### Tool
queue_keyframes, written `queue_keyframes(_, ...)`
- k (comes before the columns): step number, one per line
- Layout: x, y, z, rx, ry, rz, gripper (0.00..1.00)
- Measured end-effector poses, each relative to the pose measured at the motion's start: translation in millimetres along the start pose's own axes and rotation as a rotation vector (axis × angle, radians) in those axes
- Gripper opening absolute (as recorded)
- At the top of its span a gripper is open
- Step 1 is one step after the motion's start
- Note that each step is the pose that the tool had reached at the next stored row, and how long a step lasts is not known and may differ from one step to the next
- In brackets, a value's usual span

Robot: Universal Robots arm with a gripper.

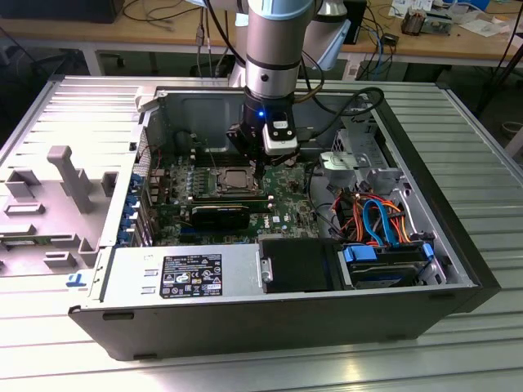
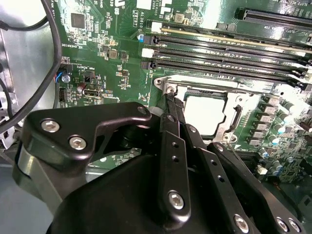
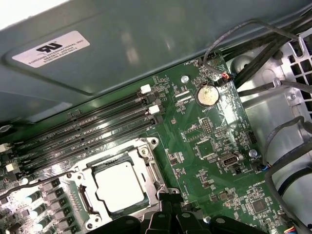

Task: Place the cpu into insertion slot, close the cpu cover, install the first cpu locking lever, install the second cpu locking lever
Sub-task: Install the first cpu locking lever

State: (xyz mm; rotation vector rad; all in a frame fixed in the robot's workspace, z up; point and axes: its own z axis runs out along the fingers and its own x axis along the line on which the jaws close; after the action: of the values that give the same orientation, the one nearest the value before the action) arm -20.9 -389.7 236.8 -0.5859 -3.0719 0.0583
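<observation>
Gripper [image 2: 174, 105] (angled down) beside cpu cover [image 2: 229, 129]

The tool [image 2: 171, 105] touches the cpu cover [image 2: 229, 100] over the cpu [image 2: 204, 113].

The cpu [image 3: 120, 185], a flat square chip with a pale silver-grey top, lies level in the slot [image 3: 146, 157], a square socket with a silver metal rim on the green board, just beside the long black memory slots. The cover [image 3: 87, 201], a thin silver frame with a square window, lies flat around the chip. In the exterior view the slot [image 1: 236, 179] sits mid-board, toward the far side of the open case.
</observation>
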Motion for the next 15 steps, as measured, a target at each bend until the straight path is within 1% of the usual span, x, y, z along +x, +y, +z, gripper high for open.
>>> queue_keyframes(15, 0.0, 0.0, 0.0, 0.0002, -0.0015, -0.039, 0.11)
